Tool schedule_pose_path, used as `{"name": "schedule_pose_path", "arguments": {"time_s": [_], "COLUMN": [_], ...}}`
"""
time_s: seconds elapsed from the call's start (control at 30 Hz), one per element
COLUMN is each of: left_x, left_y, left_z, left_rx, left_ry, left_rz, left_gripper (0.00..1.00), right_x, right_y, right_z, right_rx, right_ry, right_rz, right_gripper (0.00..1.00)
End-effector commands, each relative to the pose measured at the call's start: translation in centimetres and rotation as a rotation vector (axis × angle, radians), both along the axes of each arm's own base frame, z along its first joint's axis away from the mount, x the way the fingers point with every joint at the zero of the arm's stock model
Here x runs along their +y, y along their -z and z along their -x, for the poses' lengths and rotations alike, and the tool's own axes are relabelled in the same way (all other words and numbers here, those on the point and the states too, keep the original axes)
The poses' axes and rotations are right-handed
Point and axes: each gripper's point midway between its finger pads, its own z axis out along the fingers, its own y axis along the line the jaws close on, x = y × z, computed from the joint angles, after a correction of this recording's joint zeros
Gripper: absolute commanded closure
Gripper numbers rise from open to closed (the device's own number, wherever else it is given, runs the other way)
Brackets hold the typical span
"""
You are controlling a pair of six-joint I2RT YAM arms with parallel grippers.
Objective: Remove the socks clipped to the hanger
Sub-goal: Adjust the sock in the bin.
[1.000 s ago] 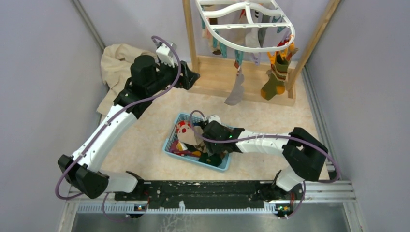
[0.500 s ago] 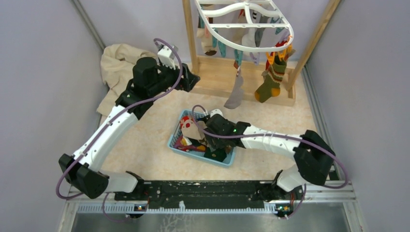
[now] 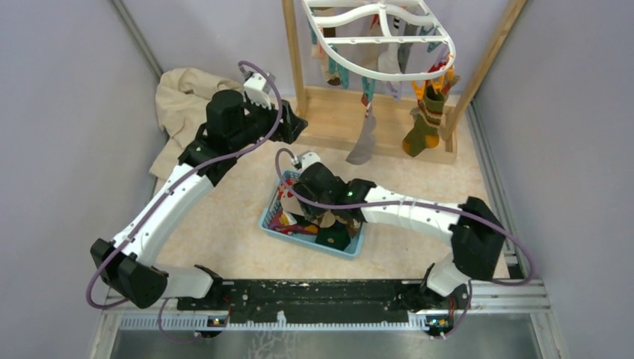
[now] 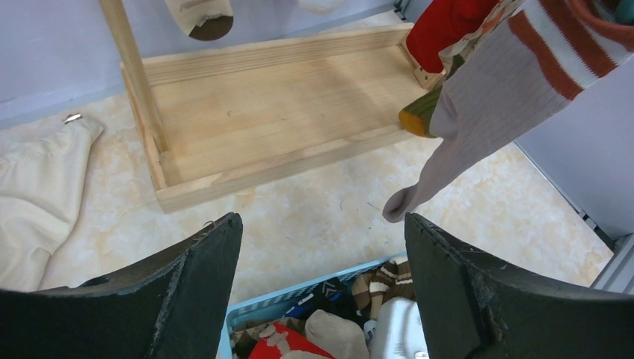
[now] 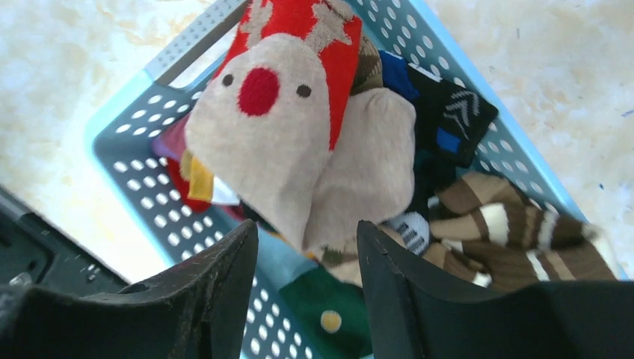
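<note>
Socks (image 3: 364, 142) hang clipped to the hanger (image 3: 389, 77) at the back, others lie in the blue basket (image 5: 127, 142). Right gripper (image 5: 306, 232) hovers over it, jaws parted and empty (drop-off, I'd say); left gripper (image 4: 321, 221) gapes wide, facing the next sock.

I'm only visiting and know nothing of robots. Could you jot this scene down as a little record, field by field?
Left gripper: open, empty, facing the wooden rack
Right gripper: open, over the blue basket
Basket contents: loose socks, reindeer sock on top
Hanger: several socks clipped, among them a grey sock and a green-and-orange sock
Beige cloth: lying left of the rack
</note>
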Motion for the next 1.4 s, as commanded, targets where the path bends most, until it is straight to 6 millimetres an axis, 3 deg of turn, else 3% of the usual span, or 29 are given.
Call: {"name": "schedule_pose_path", "arguments": {"time_s": [0.0,0.2,0.53,0.97,1.13,1.37], "left_x": [0.4,-0.1,0.4,0.1,-0.3,-0.4], "left_y": [0.7,2.2,4.6,5.1,5.3,5.7], "left_z": [-0.5,-0.5,-0.3,-0.8,-0.8,-0.8], "left_rx": [0.005,0.02,0.063,0.09,0.089,0.085], "left_ry": [-0.02,-0.003,-0.018,-0.035,-0.023,-0.018], "left_rz": [-0.026,-0.023,-0.059,-0.052,-0.059,-0.084], "left_gripper": [0.15,0.15,0.13,0.13,0.13,0.13], "right_x": [2.4,3.5,2.7,3.6,3.0,2.0], "right_y": [1.9,6.6,11.0,11.4,11.8,10.9], "right_z": [-2.1,-1.8,1.8,7.1,9.1,8.2], "right_rx": [-0.037,0.034,0.187,0.195,0.213,0.147], "right_ry": [0.008,0.003,-0.053,-0.247,-0.282,-0.226], "right_rz": [0.008,0.02,0.077,0.139,0.146,0.156], "right_gripper": [0.49,0.49,0.43,0.4,0.4,0.35]}}
